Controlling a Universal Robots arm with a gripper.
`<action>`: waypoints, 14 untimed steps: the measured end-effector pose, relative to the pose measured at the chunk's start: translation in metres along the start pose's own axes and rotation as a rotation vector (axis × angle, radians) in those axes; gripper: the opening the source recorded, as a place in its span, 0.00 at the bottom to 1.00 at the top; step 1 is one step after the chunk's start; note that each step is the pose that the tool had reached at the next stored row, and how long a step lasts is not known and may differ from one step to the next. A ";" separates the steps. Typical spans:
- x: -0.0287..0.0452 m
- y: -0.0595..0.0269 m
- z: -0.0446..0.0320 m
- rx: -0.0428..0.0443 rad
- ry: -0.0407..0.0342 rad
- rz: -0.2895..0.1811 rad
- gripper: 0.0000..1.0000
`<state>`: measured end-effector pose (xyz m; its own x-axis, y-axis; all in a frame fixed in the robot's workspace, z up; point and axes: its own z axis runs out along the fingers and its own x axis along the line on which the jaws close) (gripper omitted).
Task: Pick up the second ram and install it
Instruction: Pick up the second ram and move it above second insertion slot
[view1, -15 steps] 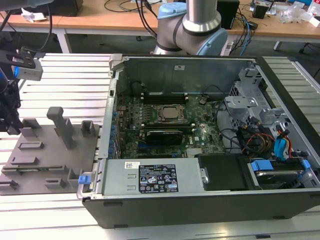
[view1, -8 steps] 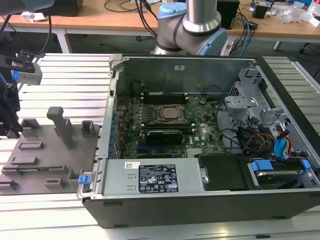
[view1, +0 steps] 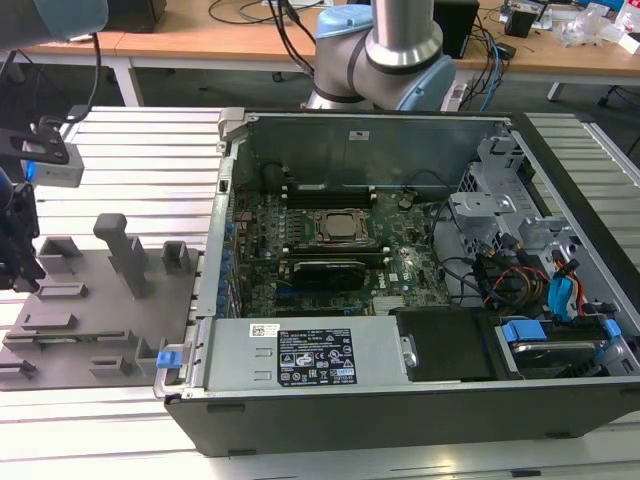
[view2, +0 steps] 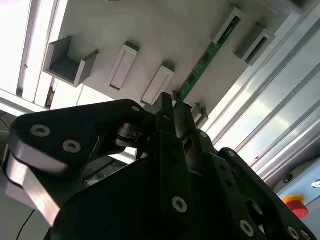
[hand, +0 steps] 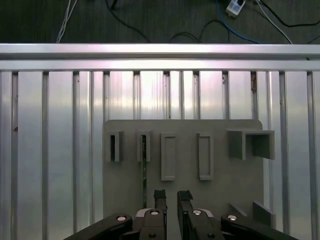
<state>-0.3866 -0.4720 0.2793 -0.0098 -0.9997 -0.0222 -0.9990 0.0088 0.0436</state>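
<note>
Hand (hand: 169, 196) fingers apart, second ram (view2: 202, 65) lengthwise toward it

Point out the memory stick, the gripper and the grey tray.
memory stick (view2: 202, 65): second wrist view, middle of its green board
gripper (hand: 169, 197): first wrist view, gap at its front end
grey tray (hand: 125, 190): first wrist view, bare part

Flat grey plastic fixture plate (hand: 220, 200) on ribbed aluminium table (hand: 50, 150). Black two-fingered gripper (hand: 172, 199) (fingers parted, nothing between) over the plate, just beside the slim green second ram (hand: 144, 170), on edge.
</note>
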 end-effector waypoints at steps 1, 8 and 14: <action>0.0016 -0.0015 0.0037 0.0001 0.0005 0.000 0.24; 0.0044 -0.0083 0.0120 0.0002 0.0031 0.000 0.24; 0.0099 -0.0087 0.0194 0.0001 0.0034 0.000 0.24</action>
<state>-0.3789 -0.4815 0.2593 -0.0096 -0.9998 -0.0188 -0.9990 0.0088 0.0435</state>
